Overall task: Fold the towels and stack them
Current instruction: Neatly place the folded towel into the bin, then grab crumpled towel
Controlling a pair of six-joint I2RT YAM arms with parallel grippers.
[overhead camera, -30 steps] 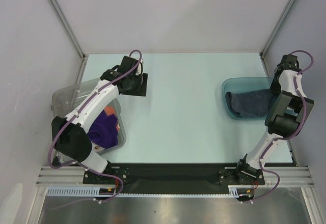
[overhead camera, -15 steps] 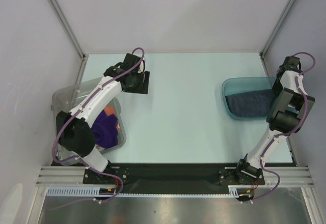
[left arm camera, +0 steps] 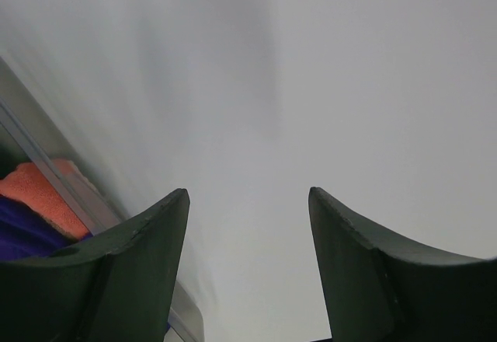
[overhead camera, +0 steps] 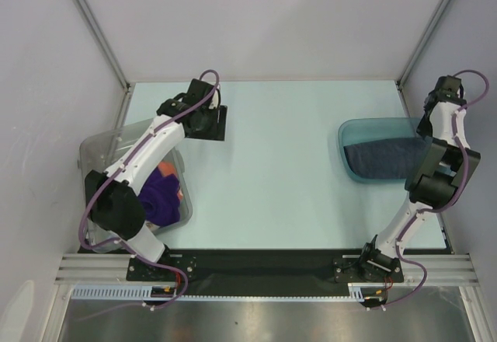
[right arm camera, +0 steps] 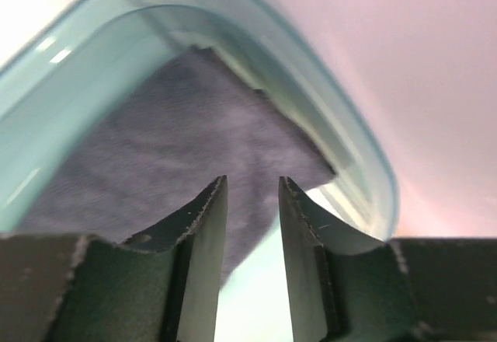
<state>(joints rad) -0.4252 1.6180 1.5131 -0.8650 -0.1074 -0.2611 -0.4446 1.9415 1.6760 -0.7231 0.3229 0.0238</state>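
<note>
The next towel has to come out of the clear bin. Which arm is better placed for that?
Left. Its open, empty claw hangs beside the clear bin holding the purple towel. The right claw is across the table at the teal tray with the navy towel.

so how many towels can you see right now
3. A dark navy towel lies in the teal tray on the right; a purple towel and an orange towel sit together in the clear bin on the left. More may be hidden under those two.
</note>
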